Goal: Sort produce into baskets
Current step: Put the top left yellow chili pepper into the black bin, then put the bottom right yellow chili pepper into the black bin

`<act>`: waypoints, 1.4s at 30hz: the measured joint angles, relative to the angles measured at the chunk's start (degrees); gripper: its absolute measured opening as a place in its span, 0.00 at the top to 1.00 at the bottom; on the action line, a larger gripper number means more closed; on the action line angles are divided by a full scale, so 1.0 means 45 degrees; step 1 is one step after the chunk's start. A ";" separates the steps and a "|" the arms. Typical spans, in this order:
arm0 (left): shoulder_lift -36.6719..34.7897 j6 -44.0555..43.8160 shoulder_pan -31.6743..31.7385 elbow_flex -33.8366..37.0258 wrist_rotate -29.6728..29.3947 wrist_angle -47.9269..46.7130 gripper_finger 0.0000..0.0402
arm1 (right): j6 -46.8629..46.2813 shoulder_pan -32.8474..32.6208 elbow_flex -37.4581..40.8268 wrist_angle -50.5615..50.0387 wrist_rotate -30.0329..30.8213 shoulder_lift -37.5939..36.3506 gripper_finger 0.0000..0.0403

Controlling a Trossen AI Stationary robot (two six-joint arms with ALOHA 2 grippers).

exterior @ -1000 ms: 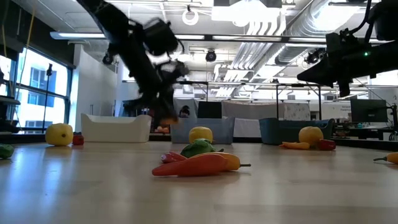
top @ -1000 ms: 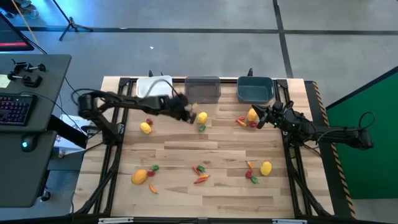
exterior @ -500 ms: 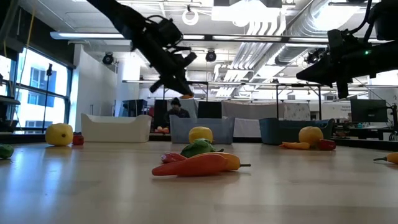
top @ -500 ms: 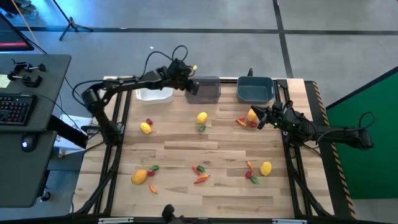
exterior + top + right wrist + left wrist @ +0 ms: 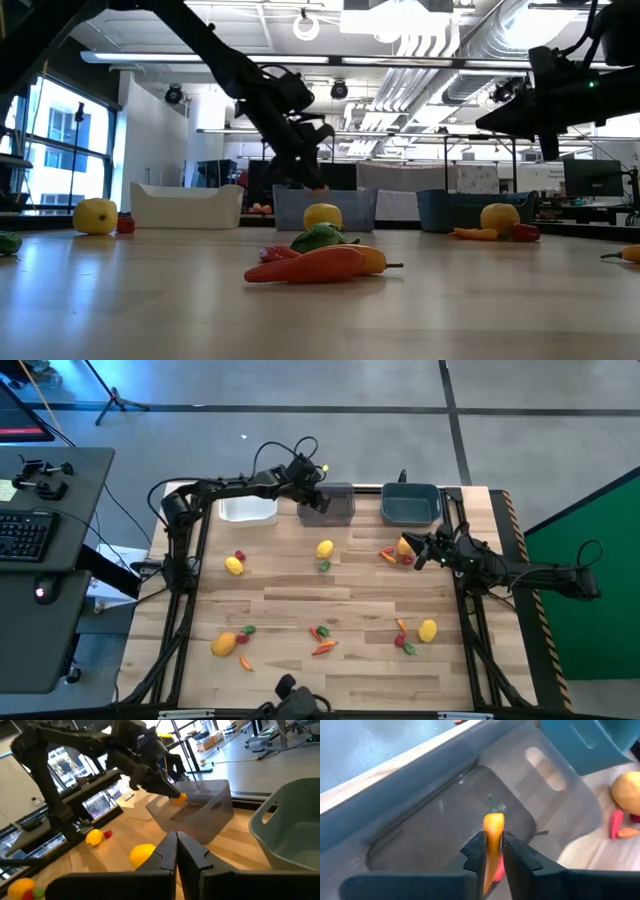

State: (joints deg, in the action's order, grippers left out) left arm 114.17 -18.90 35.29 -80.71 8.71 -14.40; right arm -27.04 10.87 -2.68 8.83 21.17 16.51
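Note:
My left gripper (image 5: 318, 488) is above the translucent grey bin (image 5: 332, 508) at the table's far edge, starting to open around a slim orange chili piece (image 5: 493, 826); it also shows in the right wrist view (image 5: 178, 797). A white bin (image 5: 247, 510) stands to the grey bin's left and a teal bin (image 5: 411, 506) to its right. My right gripper (image 5: 416, 551) is shut and empty, above the table beside a round yellow fruit (image 5: 404, 544) near the teal bin. My left gripper has the chili piece's middle (image 5: 493, 842) between its two fingers. The fingers slant down from the table's left and lie along the piece. Its orange stem end (image 5: 493, 817) sticks out past the fingertips. The piece is lifted clear, over the grey bin's inside.
Loose produce lies on the wooden table: a yellow fruit (image 5: 324, 548) with a green bit in front of the grey bin, a yellow fruit (image 5: 234, 566) at left, an orange fruit (image 5: 224, 644) near left, carrot shapes (image 5: 322, 648) near the middle, a yellow fruit (image 5: 428, 629) at right.
My left gripper has risen from the table beside the middle yellow fruit and gone toward the far edge, carrying the orange piece. It has then come down a little over the grey bin. My right gripper has kept still.

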 joint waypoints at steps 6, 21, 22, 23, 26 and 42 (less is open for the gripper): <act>0.0092 0.0178 -0.0021 -0.0003 0.0125 -0.0134 0.72 | -0.0194 0.0000 0.0000 -0.0102 -0.0044 0.0000 1.00; -0.3162 0.0954 -0.2005 0.4045 -0.0433 0.5284 0.97 | 0.0470 -0.0001 -0.3340 -0.5289 -0.3011 0.1807 0.75; -0.3465 0.0893 -0.2219 0.4373 -0.0508 0.5548 0.97 | 0.0448 -0.0002 -0.3637 -0.5661 -0.3334 0.2114 0.72; -0.3773 0.0805 -0.2430 0.4628 -0.0558 0.5708 0.98 | 0.0396 0.0000 -0.3918 -0.6048 -0.3737 0.2388 0.70; -0.4808 0.0538 -0.3108 0.5471 -0.0894 0.5790 0.99 | 0.0035 -0.0046 -0.4764 -0.7118 -0.4964 0.3294 0.63; -0.8751 -0.1359 -0.5499 1.0095 -0.2987 0.6629 1.00 | -0.6195 -0.4557 -0.7157 -1.1042 -0.5286 0.8169 0.51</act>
State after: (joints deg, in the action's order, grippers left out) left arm 74.79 -25.02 10.55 -35.29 -4.73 15.42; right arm -54.92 -9.63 -34.88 -40.86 -2.62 53.28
